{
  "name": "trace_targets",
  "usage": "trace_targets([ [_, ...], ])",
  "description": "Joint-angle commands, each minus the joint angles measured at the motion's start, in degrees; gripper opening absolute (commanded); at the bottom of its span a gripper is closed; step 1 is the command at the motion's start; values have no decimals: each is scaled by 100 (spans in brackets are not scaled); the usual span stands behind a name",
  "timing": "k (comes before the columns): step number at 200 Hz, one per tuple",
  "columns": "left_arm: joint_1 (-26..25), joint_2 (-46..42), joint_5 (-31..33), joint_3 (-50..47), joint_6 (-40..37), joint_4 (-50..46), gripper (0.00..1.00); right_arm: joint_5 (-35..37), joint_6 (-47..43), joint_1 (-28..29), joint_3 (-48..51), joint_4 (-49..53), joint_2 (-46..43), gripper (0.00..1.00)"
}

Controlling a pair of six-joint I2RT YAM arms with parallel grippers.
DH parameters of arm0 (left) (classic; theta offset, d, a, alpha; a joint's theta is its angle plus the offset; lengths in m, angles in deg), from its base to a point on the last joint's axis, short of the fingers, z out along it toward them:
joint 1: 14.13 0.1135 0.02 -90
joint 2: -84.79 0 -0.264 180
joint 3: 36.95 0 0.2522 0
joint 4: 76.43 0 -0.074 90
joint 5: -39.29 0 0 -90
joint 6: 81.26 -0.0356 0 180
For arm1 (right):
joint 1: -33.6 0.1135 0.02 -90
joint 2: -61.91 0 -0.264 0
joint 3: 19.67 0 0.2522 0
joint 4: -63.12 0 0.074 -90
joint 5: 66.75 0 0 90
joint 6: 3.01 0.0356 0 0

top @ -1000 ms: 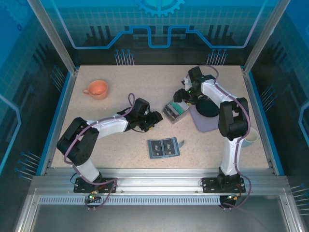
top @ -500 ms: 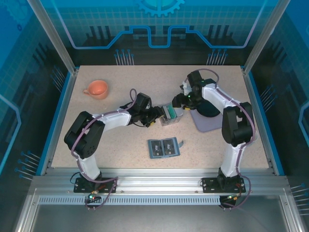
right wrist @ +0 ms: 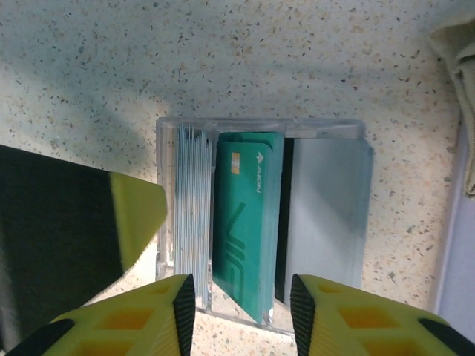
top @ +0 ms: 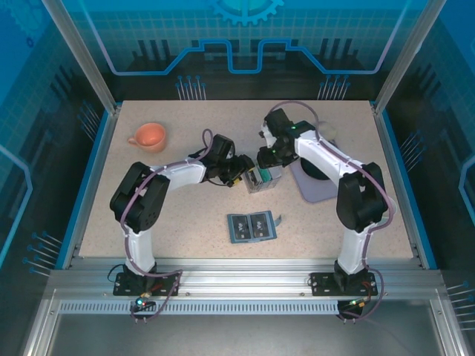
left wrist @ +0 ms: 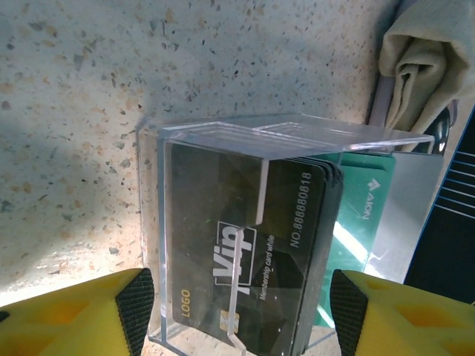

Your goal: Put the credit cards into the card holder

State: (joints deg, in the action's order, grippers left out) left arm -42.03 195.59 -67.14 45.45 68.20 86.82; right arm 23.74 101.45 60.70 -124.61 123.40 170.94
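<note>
Top view: the left fingers (top: 241, 175) and right fingers (top: 264, 163) are meeting at a small clear plastic box (top: 261, 179) at frame centre on the speckled bench (top: 185, 222). The flat teal-blue folding card holder (top: 252, 226) is lying open below centre, well apart from the box and both arms. An orange cup (top: 148, 137) is sitting upper left. A grey-lilac mat (top: 315, 189) is lying right of the box.

Left wrist view is giving the box's broad face: dark credit cards printed "VIP" (left wrist: 245, 245) are standing inside, with a teal one behind at right. Black pads (left wrist: 137, 308) are sitting wide apart at the box's two sides, low in frame. Whether they are pressing the walls, cannot tell.

Right wrist view is looking down into the box: card edges are stacked at left, a teal card (right wrist: 245, 215) is standing mid-box, a grey one to its right. Yellow right fingertips (right wrist: 184, 308) are straddling the teal card's lower end, partly open, with a slim gap showing and nothing held.
</note>
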Motion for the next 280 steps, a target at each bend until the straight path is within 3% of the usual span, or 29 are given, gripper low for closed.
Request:
trace_targets([
  [1, 57, 192, -212, 188, -17, -66, 67, 453, -149, 118, -192, 179, 277, 39],
  [63, 66, 363, -238, 74, 95, 97, 67, 763, -293, 331, -284, 216, 622, 40],
  [100, 73, 345, -221, -104, 159, 199, 67, 1315, -361, 480, -344, 243, 857, 41],
  [177, 66, 204, -248, -287, 181, 429, 64, 1223, -286, 518, -158, 95, 780, 36],
  [219, 75, 77, -120, -363, 171, 362, 61, 1184, -336, 526, -63, 24, 783, 42],
  [280, 75, 92, -138, -424, 198, 386, 59, 2105, -480, 718, 80, -103, 636, 34],
])
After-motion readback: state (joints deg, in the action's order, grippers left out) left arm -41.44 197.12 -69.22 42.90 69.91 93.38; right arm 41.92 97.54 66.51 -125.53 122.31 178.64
